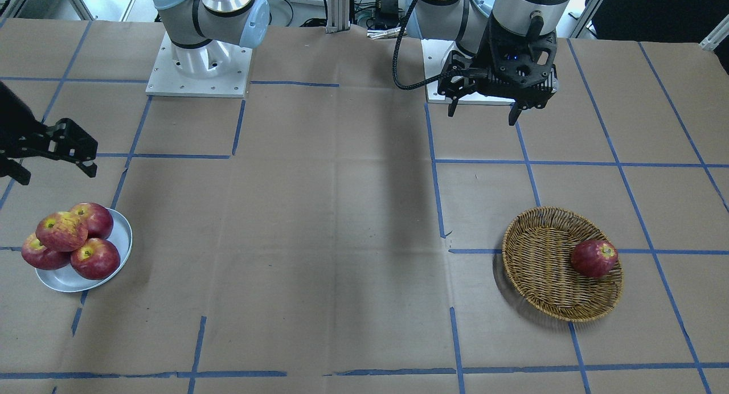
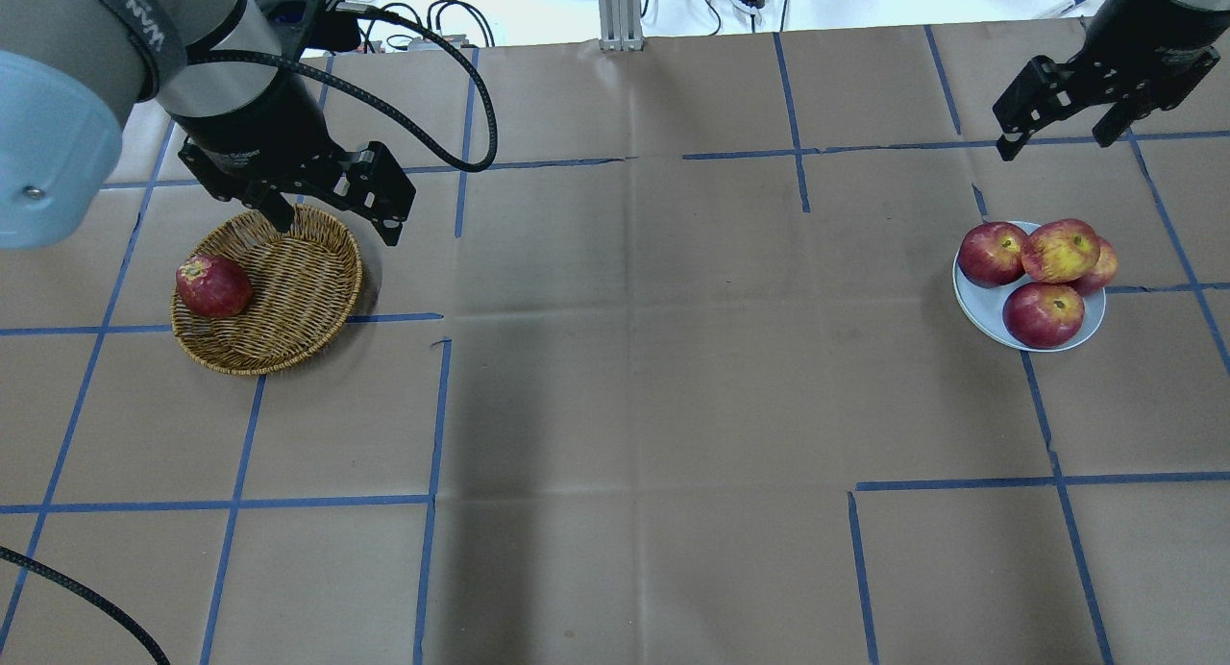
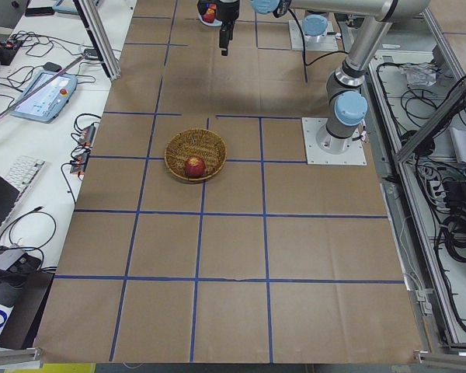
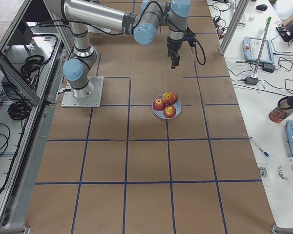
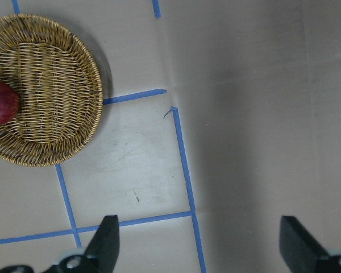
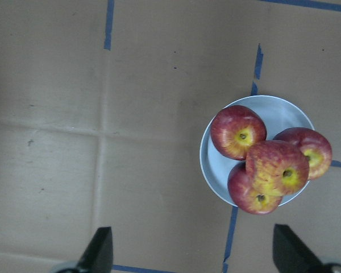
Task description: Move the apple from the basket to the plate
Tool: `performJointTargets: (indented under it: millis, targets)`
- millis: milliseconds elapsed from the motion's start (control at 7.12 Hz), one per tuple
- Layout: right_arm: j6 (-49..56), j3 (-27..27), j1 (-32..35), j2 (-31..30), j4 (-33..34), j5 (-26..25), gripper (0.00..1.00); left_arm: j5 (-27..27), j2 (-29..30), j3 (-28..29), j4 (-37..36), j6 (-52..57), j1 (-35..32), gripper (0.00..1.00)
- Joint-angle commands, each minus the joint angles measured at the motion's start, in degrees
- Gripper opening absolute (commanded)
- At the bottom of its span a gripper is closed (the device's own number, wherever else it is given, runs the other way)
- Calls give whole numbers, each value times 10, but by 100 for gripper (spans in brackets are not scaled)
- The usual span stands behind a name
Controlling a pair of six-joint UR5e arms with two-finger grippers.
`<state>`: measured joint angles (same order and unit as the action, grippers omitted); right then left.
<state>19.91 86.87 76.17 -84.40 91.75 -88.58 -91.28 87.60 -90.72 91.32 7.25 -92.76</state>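
Observation:
The lighter pinkish-red apple with yellow streaks lies on top of three darker red apples on the white plate, and it also shows in the right wrist view. The wicker basket holds one dark red apple at its edge. My left gripper is open and empty, raised beside the basket, towards the table's middle. My right gripper is open and empty, raised beyond the plate.
Brown paper with blue tape lines covers the table. The arm bases stand at the robot's side. An aluminium post stands at the table's far edge in the overhead view. Basket and plate sit at opposite ends of the table.

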Motion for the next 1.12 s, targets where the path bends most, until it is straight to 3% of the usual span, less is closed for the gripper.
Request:
performJointTargets:
  millis: [0,421,983]
  targets:
    - [-119,-1,78,-18,-25,-1,100,0,6,0,0,0,-1,99]
    - [-217,36,119,-55,-18,-1,100,4,6,-1,0,2,-1,99]
    - [-222,52,119,-65,-11,-19,100,3,6,-1,0,1,-1,99]
